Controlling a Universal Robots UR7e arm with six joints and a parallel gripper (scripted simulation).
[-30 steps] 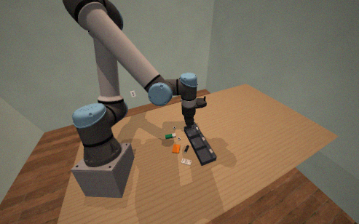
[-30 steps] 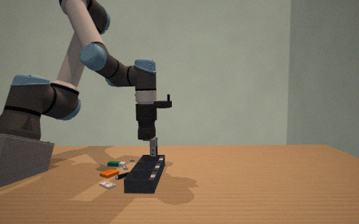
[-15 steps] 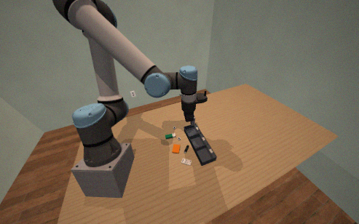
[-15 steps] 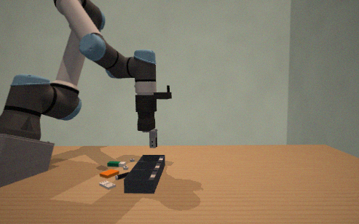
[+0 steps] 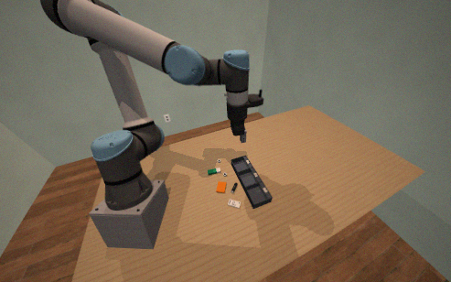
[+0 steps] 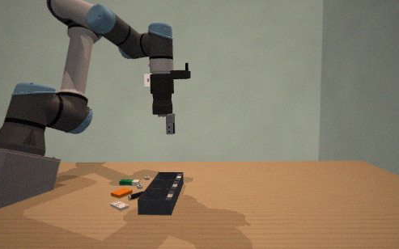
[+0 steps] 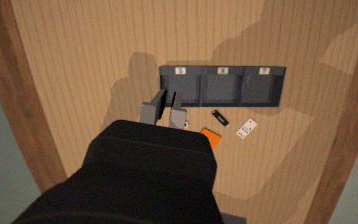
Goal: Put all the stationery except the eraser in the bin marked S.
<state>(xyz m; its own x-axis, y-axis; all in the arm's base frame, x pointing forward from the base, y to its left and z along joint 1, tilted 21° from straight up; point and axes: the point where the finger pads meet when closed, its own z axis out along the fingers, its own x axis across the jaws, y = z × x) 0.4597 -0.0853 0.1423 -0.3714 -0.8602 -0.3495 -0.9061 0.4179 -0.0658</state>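
Observation:
A dark row of three bins (image 5: 262, 200) (image 6: 156, 208) (image 7: 275, 90) stands on the table, marked S, X and T. Bin S (image 5: 241, 163) (image 6: 171, 176) (image 7: 191, 90) is the end one. My gripper (image 5: 242, 137) (image 6: 171, 128) (image 7: 169, 100) hangs high over the bin S end. Its fingers are nearly together and I see nothing between them. Beside the bins lie a green and white stick (image 5: 213, 171) (image 6: 129, 182), an orange block (image 5: 221, 187) (image 6: 121, 192) (image 7: 212, 137) and a small black stick (image 5: 234, 187) (image 6: 134, 196) (image 7: 220, 118). My fingers hide part of bin S's floor.
A white domino (image 5: 233, 203) (image 6: 119, 205) (image 7: 246, 128) lies near the T end. Two small metal nuts (image 5: 220, 161) (image 5: 225, 174) (image 6: 146, 178) (image 6: 139, 186) lie by the green stick. The arm's grey base block (image 5: 128, 220) (image 6: 14, 178) stands at the table's left.

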